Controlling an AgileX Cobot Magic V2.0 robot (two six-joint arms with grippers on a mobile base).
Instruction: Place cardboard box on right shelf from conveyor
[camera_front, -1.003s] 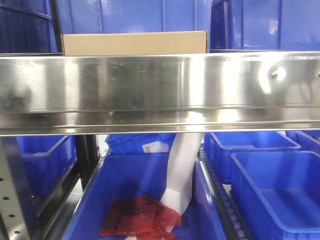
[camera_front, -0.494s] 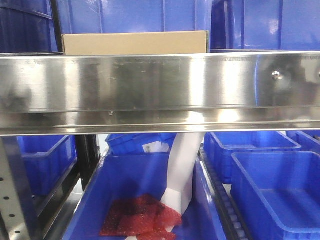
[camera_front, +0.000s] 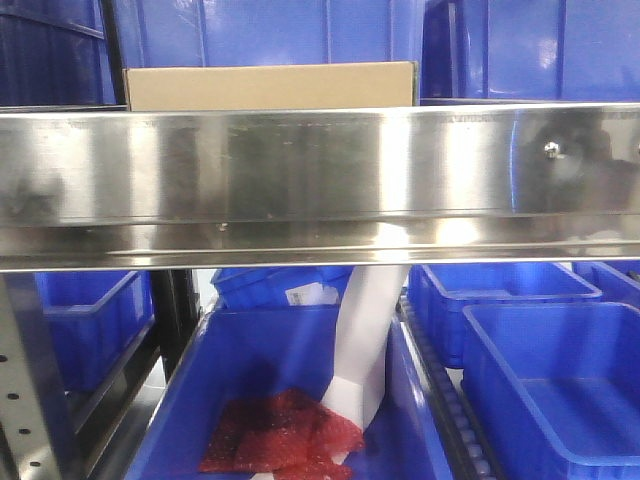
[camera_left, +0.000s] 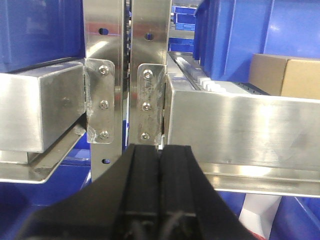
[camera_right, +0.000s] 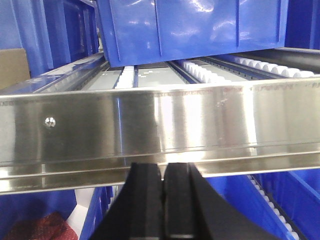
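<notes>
Compared with a second ago, almost no change: cardboard box (camera_front: 270, 86) in the same spot, resting on the right shelf (camera_front: 320, 185) just behind its broad steel front rail, toward the left part of that rail, with only the top strip of its tan face showing above the metal. Only the reflections on the rail differ slightly, a bright patch near the rivet (camera_front: 549, 149) having dimmed and shifted. Behind the box, above the rail, tall blue bins (camera_front: 270, 30) unchanged. Below the rail, an open blue bin (camera_front: 190, 400) with a red crumpled bag (camera_front: 280, 435) and a white upright piece (camera_front: 362, 340), all as before; further blue bins (camera_front: 560, 380) to the right below the rail, also unmoved.

From the left wrist view, left gripper (camera_left: 160, 155) closed with fingers pressed together, nothing between them, sitting in front of and slightly below the rail, near the riveted brackets on the uprights (camera_left: 125, 75); box seen above the rail to the right. From the right wrist view, right gripper (camera_right: 163, 172) likewise closed and empty, just below the rail's lower lip, with a white roller track (camera_right: 200, 75) beyond the rail.
</notes>
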